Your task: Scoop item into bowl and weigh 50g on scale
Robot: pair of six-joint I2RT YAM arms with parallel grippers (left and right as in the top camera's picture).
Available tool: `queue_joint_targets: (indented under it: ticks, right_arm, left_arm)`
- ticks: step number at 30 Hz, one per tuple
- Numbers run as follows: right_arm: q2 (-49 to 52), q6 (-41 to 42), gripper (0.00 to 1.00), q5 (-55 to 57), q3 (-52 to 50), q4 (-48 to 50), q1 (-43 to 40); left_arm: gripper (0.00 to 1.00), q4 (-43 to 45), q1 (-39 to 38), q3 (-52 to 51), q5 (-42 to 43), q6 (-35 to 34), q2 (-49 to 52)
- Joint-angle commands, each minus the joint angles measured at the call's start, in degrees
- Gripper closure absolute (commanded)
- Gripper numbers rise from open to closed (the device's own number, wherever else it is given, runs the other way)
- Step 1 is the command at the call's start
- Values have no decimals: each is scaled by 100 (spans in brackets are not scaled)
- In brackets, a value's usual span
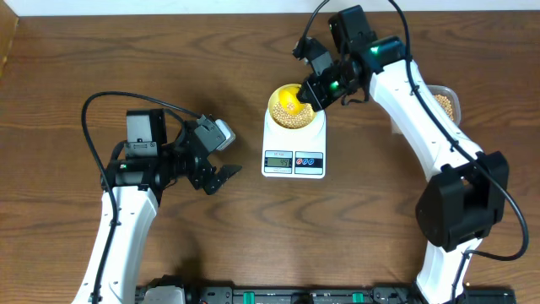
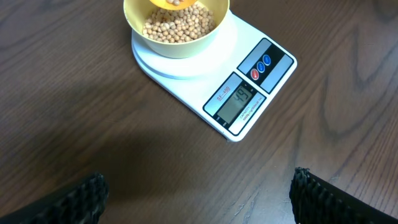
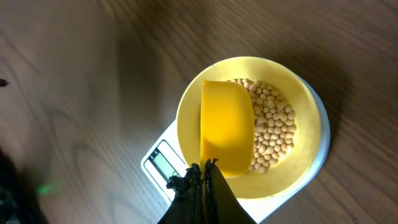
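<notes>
Your right gripper (image 3: 203, 174) is clamped on the smooth yellow plastic scoop (image 3: 226, 127), which is tipped inside the round pale-yellow bowl (image 3: 309, 118). Round tan grains (image 3: 273, 130) lie beside the scoop in the bowl, on the flat white scale (image 2: 205, 87) at mid far edge. Left gripper (image 1: 224, 175) is spread wide, toward the left edge.

One scale (image 1: 294, 152) near the desk's far edge, bearing one display (image 2: 237, 102) and three buttons: red button (image 2: 255, 73), two blue buttons (image 2: 266, 60). One bowl (image 2: 174, 50). One scoop (image 3: 227, 127). Beans (image 3: 273, 130): too many to count. One tub (image 1: 447, 103) at the right edge. Two arms: left arm (image 1: 126, 219), right arm (image 1: 422, 110). Two grippers: left gripper (image 1: 221, 173), right gripper (image 1: 314, 89).
</notes>
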Motion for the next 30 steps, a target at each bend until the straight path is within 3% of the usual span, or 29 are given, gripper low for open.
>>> queue_joint_targets:
  ticks: [1, 30]
  right_arm:
    - [-68, 63, 99, -326, 155, -11, -92]
    - [-68, -85, 99, -505, 155, -101, -251]
  left_arm:
    - [5, -2, 24, -35, 94, -7, -61]
    - [5, -2, 24, -35, 94, -4, -61]
